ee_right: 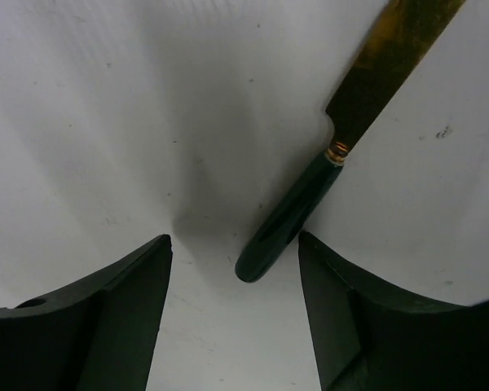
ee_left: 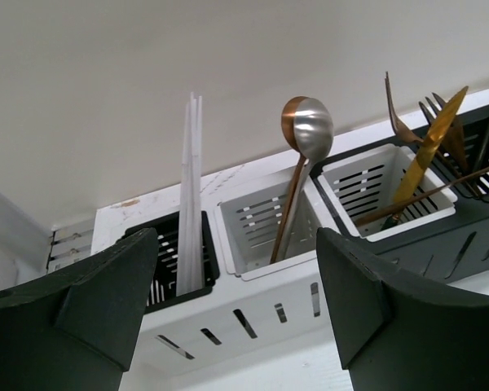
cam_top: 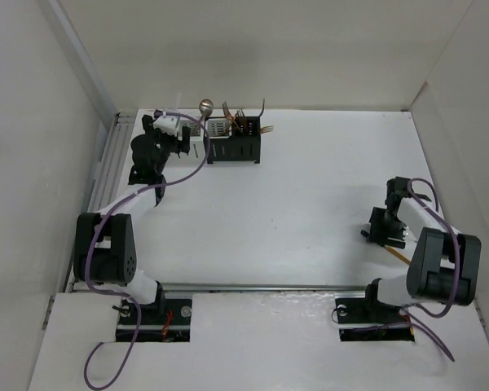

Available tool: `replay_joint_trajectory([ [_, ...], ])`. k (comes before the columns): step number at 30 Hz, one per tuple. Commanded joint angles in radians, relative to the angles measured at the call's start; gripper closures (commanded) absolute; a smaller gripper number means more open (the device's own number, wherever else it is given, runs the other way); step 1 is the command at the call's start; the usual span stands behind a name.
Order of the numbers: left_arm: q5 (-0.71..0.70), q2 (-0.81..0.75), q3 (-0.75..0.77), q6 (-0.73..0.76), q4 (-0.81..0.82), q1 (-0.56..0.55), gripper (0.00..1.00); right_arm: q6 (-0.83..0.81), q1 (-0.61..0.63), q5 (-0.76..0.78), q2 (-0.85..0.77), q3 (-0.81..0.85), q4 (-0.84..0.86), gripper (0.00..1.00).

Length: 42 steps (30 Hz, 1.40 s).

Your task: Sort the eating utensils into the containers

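- We find the left gripper (ee_left: pixel 236 244) open and empty, facing the caddies (ee_left: pixel 253 319) at the far left of the bench (cam_top: pixel 310 187).
- We find the right gripper (ee_right: pixel 232 244) open, straddling the knife (ee_right: pixel 289 216), which lies flat at the right.
- We advise centring on the dark handle before closing, since it sits nearer one finger.
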Motion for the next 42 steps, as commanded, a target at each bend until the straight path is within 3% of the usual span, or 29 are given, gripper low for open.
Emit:
replay_joint_trajectory([
  [1, -0.013, -0.027, 0.036, -0.017, 0.066, 0.011, 0.24, 0.011, -0.003, 0.01, 0.038, 0.069, -0.038, 0.32],
  [5, -0.013, -0.007, 0.059, -0.017, 0.048, 0.02, 0.24, 0.011, -0.003, 0.0, 0.047, 0.058, -0.038, 0.36],
  [9, -0.013, 0.011, 0.07, -0.017, 0.048, 0.02, 0.24, -0.004, -0.022, 0.0, 0.066, 0.048, -0.038, 0.51],
  [13, -0.013, 0.011, 0.079, -0.017, 0.048, 0.02, 0.23, -0.058, -0.022, 0.0, 0.076, 0.028, -0.007, 0.74],
  [15, -0.013, 0.011, 0.079, -0.007, 0.048, 0.02, 0.23, -0.081, -0.022, -0.019, 0.076, 0.017, 0.031, 0.95],
  [17, -0.013, 0.011, 0.079, -0.007, 0.048, 0.02, 0.23, -0.105, -0.022, -0.03, 0.087, 0.008, 0.059, 1.0],
  [23, -0.013, 0.011, 0.079, -0.007, 0.048, 0.02, 0.23, -0.358, -0.022, -0.027, 0.141, 0.09, 0.168, 1.0],
  [27, -0.013, 0.002, 0.079, -0.007, 0.039, 0.02, 0.23, -0.532, 0.081, 0.168, 0.141, 0.233, 0.156, 1.0],
  [32, -0.002, 0.002, 0.079, -0.007, 0.028, 0.02, 0.23, -0.776, 0.276, 0.33, 0.121, 0.339, 0.281, 1.0],
  [37, 0.029, -0.007, 0.088, -0.007, -0.02, 0.02, 0.23, -1.034, 0.388, 0.278, 0.101, 0.339, 0.479, 1.0],
  [42, 0.203, -0.007, 0.139, -0.038, -0.08, 0.02, 0.23, -1.318, 0.542, 0.059, 0.109, 0.481, 0.709, 1.0],
])
